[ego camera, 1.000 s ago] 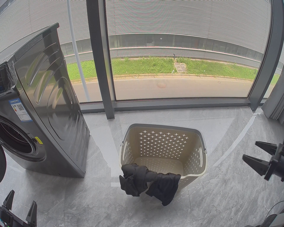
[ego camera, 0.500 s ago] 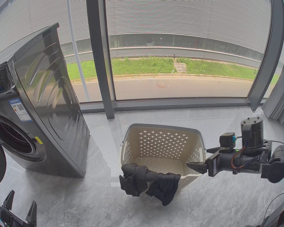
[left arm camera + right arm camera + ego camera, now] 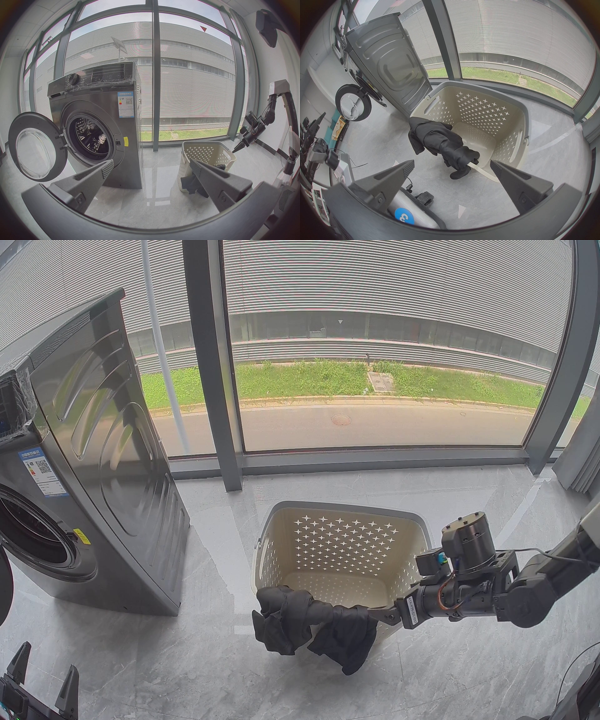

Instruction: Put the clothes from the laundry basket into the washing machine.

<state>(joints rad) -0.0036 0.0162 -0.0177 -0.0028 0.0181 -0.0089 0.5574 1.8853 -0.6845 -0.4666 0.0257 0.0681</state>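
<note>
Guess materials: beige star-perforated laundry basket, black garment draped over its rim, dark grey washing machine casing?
Beige star-perforated laundry basket: likely moulded plastic, matte; uniform cut-outs, rounded rim.
Black garment: soft cloth, matte; it folds and hangs limp; fibre unclear.
Dark grey washing machine casing: probably painted sheet metal, satin sheen; pressed ribs reflect light.

Washing machine [image 3: 94, 459] takes the left of the head frame, drum opening at the left edge. Laundry basket [image 3: 347, 510] stands on the floor [image 3: 206, 665] at centre, right of the machine and apart from it, window [image 3: 387, 346] behind both. Clothes [image 3: 312, 624] drape over the basket's near rim, hanging outside. Right gripper [image 3: 382, 614] is lower right, just beside the clothes at that rim. Left gripper [image 3: 42, 671] sits bottom left, below the machine.
</note>
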